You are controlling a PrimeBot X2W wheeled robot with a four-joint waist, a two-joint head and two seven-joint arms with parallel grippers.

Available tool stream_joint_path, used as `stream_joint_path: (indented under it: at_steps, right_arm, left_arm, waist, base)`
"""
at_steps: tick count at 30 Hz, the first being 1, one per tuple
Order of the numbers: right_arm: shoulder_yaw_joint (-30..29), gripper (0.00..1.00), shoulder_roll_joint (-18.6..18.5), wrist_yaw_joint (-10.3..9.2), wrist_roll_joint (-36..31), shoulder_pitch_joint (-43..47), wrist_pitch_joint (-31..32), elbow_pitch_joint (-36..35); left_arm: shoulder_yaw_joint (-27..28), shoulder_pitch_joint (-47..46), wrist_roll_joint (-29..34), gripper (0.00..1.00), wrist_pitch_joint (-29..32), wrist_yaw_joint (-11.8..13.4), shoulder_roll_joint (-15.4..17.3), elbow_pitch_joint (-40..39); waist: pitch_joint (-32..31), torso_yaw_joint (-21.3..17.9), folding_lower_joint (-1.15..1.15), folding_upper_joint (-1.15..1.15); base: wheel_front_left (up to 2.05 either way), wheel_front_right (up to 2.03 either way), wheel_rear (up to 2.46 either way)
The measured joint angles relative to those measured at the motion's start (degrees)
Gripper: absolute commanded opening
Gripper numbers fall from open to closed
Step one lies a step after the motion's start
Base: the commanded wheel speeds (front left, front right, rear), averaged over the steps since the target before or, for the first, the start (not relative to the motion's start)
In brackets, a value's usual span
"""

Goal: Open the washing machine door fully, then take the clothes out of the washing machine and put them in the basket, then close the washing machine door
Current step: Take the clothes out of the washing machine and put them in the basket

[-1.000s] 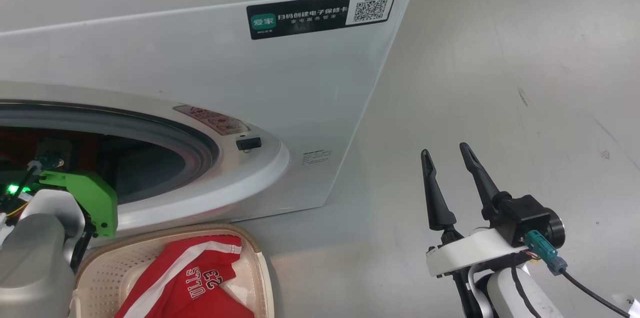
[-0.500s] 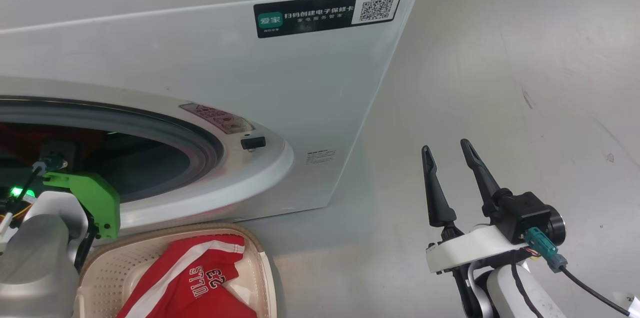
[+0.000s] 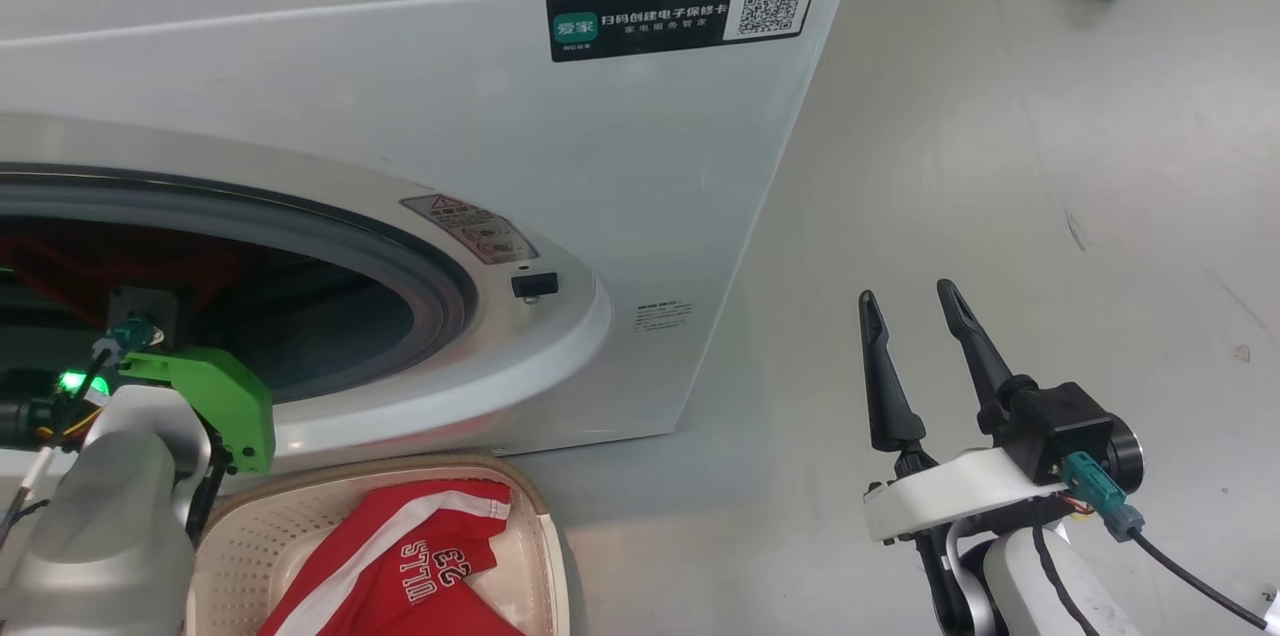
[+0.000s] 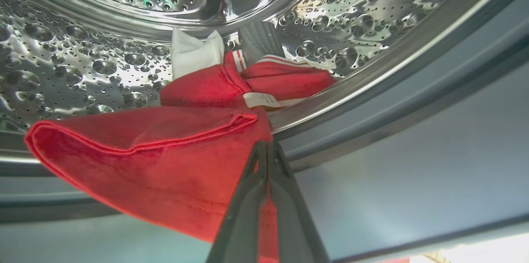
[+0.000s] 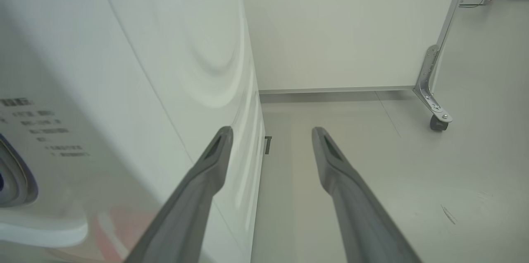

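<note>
Clothes (image 4: pixel 144 159) lie at the near lip of the drum (image 4: pixel 103 60): one red garment hangs over the steel edge, and more red and white cloth is bunched farther in behind it. The left gripper (image 4: pixel 268 147) has its fingers pressed together on the right corner of that red fold, with cloth showing between them. The right gripper (image 3: pixel 905 294) hangs right of the washing machine (image 3: pixel 400 96), fingers apart and empty, over bare floor. The basket (image 3: pixel 550 556) sits near, just below the opening, with a red jersey (image 3: pixel 400 556) already inside.

The pinch looks to be on a thin edge close to a corner, so a quick pull, or drag from the rest of the garment, could slide the cloth out of the fingers. The garment crosses the lip beside the grey seal (image 4: pixel 413 101), where a fold could snag. The bunch behind may be tangled with it, come along partway and drop to the floor short of the basket. A release too far left or right would likely drape cloth over the rim.
</note>
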Motion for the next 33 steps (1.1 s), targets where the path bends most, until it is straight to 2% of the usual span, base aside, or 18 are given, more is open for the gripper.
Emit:
stream_joint_path:
  at_steps: [9, 21, 33]
  right_arm:
    - [-1.0, 1.00, 0.0, -0.01, 0.0, 0.2, 0.0, 0.6]
    - [-1.5, 1.00, 0.0, 0.02, 0.0, 1.5, 0.0, 1.7]
    - [-2.3, 1.00, 0.0, 0.49, 0.0, 3.4, 0.0, 2.2]
  left_arm:
    - [-0.2, 0.0, 0.0, 0.00, -3.2, 0.0, -1.6, -0.3]
    - [0.1, 3.0, 0.0, 0.00, -3.7, -0.1, -1.7, -3.2]
    - [3.7, 9.3, 1.5, 0.00, -3.7, -0.1, 0.1, -17.3]
  waist:
    - [-2.0, 1.9, 0.00, 0.00]
    - [-5.0, 4.2, 0.00, 0.00]
    - [-7.9, 6.3, 0.00, 0.00]
  base:
    - [0.00, 0.00, 0.00]
    - [0.00, 0.00, 0.00]
    - [0.00, 0.00, 0.00]
